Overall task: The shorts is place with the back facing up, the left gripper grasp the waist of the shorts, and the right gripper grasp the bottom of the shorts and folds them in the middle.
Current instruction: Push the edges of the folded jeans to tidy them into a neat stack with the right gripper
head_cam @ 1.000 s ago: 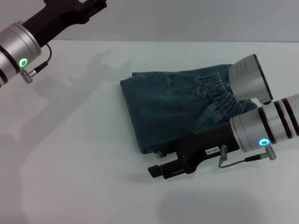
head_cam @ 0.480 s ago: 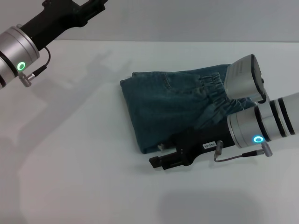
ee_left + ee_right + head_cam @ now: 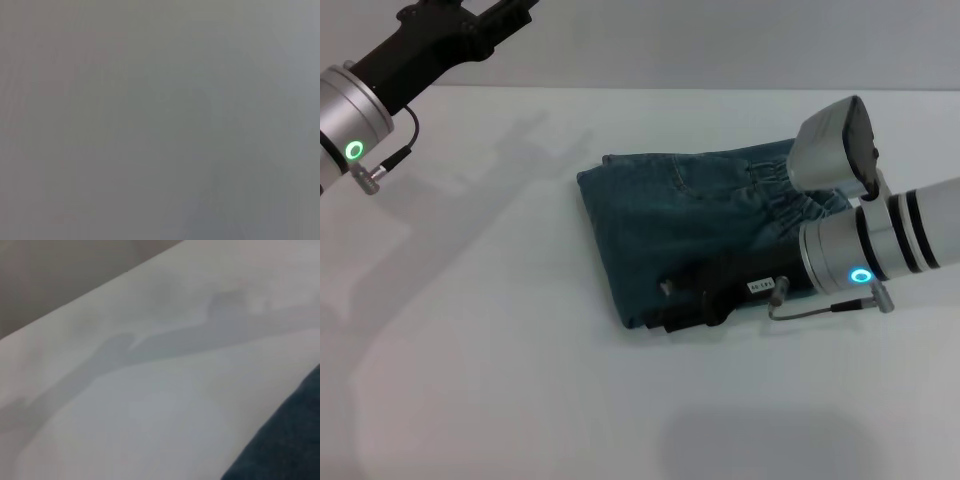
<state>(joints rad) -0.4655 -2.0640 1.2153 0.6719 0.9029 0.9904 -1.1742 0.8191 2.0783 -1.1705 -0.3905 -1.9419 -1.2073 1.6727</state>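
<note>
The shorts (image 3: 690, 235) are seen folded at frame centre on the table (image 3: 500, 380); soft, limp denim is best taken by its thick edges; the right gripper (image 3: 672, 318) lies across the lower edge, the left gripper (image 3: 470, 20) is raised upper left; neither's finger state can be told.

Hidden, cropped and blurred parts

In the head view the right gripper (image 3: 670, 305) lies over the near edge of the folded shorts (image 3: 670, 225), its finger gap unreadable against the denim; its arm hides the ruched waist (image 3: 785, 200) at 3 o'clock. The left gripper (image 3: 470, 25) is cut off at 11 o'clock. The left wrist view is featureless grey; the right wrist view shows mostly shadowed white table, with a blurred denim corner (image 3: 285, 440) at lower right.
</note>
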